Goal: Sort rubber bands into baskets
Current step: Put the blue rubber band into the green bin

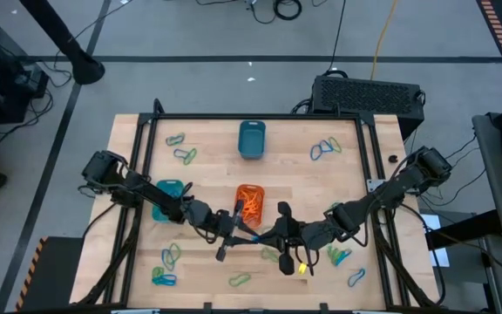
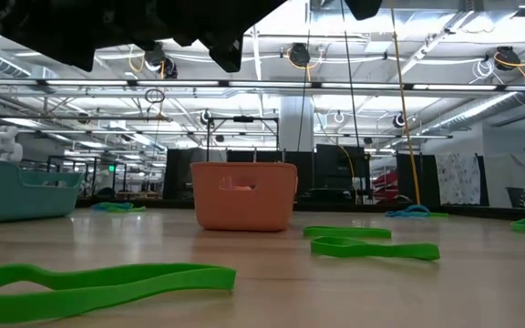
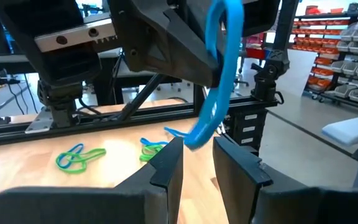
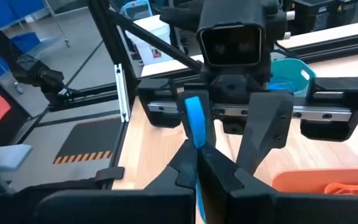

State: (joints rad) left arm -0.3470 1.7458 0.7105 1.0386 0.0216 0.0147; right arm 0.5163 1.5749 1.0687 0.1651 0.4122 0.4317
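Observation:
My right gripper (image 1: 274, 234) is shut on a blue rubber band (image 3: 219, 93) above the table's near middle. My left gripper (image 1: 232, 228) faces it, open; its two fingers (image 3: 166, 165) stand on either side of the band's lower end (image 3: 190, 140). I cannot tell whether they touch it. The orange basket (image 1: 249, 202), holding orange bands, stands just beyond the grippers. The turquoise basket (image 1: 169, 197) sits partly under my left arm. The dark teal basket (image 1: 251, 138) stands at the far middle. My right gripper pinches the blue band between its two shut fingers, at a stretch of the loop (image 4: 195, 127) just beyond the fingertips. The fingers come about level from the table's right. The band is clear of the table and its free part hangs down toward my left gripper.
Loose green and blue bands lie at the far left (image 1: 179, 146), far right (image 1: 325, 148), near left (image 1: 167, 264), near middle (image 1: 239, 280) and near right (image 1: 342, 255). Green bands (image 2: 98, 284) lie close to the low camera. Black frame rails (image 1: 146, 148) edge the table.

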